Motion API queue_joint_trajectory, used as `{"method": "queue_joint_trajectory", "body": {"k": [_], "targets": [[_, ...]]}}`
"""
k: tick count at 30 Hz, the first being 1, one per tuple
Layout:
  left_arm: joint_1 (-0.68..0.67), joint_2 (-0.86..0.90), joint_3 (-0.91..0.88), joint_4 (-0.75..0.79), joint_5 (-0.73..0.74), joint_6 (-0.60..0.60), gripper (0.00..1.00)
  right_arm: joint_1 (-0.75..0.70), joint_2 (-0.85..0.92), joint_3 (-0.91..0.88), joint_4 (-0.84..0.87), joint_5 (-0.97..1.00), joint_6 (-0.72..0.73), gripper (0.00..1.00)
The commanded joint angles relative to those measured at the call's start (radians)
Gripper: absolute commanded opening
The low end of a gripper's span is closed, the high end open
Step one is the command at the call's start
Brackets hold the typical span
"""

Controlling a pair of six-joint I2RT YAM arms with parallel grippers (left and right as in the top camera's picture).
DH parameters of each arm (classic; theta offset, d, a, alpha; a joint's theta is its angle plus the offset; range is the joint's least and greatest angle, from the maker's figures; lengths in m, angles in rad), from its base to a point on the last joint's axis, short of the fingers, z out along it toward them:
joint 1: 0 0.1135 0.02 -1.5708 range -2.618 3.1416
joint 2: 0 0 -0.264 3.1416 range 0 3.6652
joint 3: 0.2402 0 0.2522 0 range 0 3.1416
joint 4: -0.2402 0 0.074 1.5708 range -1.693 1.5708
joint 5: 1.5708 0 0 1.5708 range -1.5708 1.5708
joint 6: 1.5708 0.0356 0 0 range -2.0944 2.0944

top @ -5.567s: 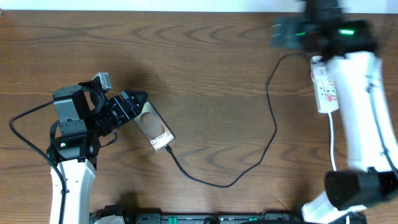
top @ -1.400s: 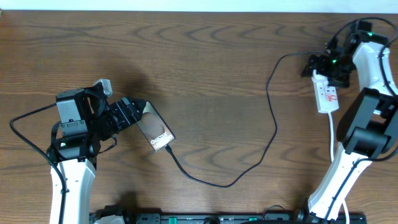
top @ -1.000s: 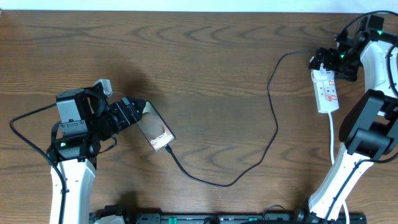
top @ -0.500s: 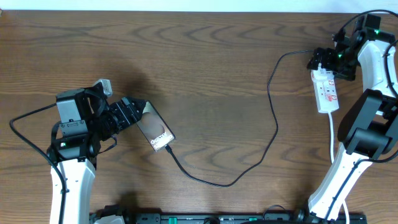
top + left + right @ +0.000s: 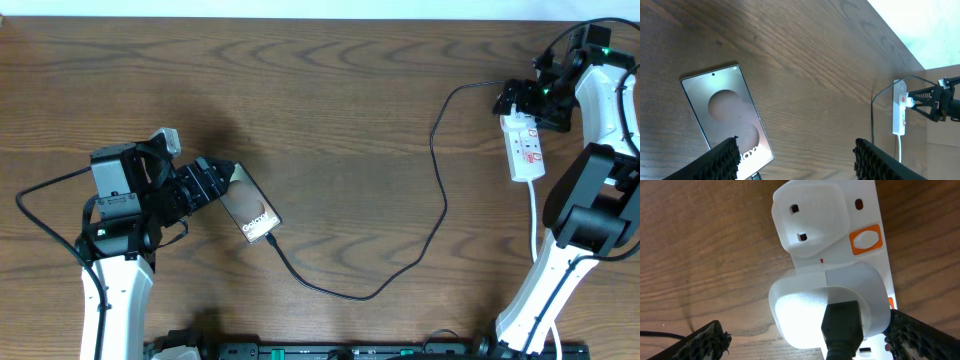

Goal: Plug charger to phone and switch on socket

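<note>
On the near-left part of the counter [image 5: 330,120], dark brown wood with a strong grain: the phone [image 5: 248,208], flat, set aslant, pale round patch and white lettering up. The charger [image 5: 440,200], a thin black cable, meets the phone's near end, loops right across the counter and runs far to the socket [image 5: 524,145].

At the phone's left end: the left end effector [image 5: 214,178], released, its fingers [image 5: 722,159] spread about as wide as the phone. Its wrist view puts one fingertip over the phone's near corner; contact cannot be told.

Far right: the socket, a white strip with red markings, its white cord [image 5: 536,225] running nearward.

At the socket's far end: the right end effector [image 5: 516,100], released, fingers [image 5: 705,342] wide on either side. Only its wrist view shows an orange switch [image 5: 866,239], an unoccupied outlet [image 5: 799,222] and a black plug [image 5: 842,325] seated in a white housing [image 5: 800,315]. The left wrist view shows the same socket small and side-on, well to the right.

Far edge: a pale wall strip [image 5: 300,8].
</note>
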Motion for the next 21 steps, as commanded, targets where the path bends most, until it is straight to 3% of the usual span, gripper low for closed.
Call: {"method": "queue_joint_trajectory", "body": {"k": [1, 21], "targets": [[-0.003, 0.002, -0.003, -0.007, -0.013, 0.014, 0.71, 0.013, 0.039, 0.001, -0.011, -0.039, 0.003, 0.99], [-0.003, 0.002, -0.003, -0.010, -0.013, 0.014, 0.71, 0.014, 0.058, 0.001, -0.014, -0.113, 0.003, 0.99]]}}
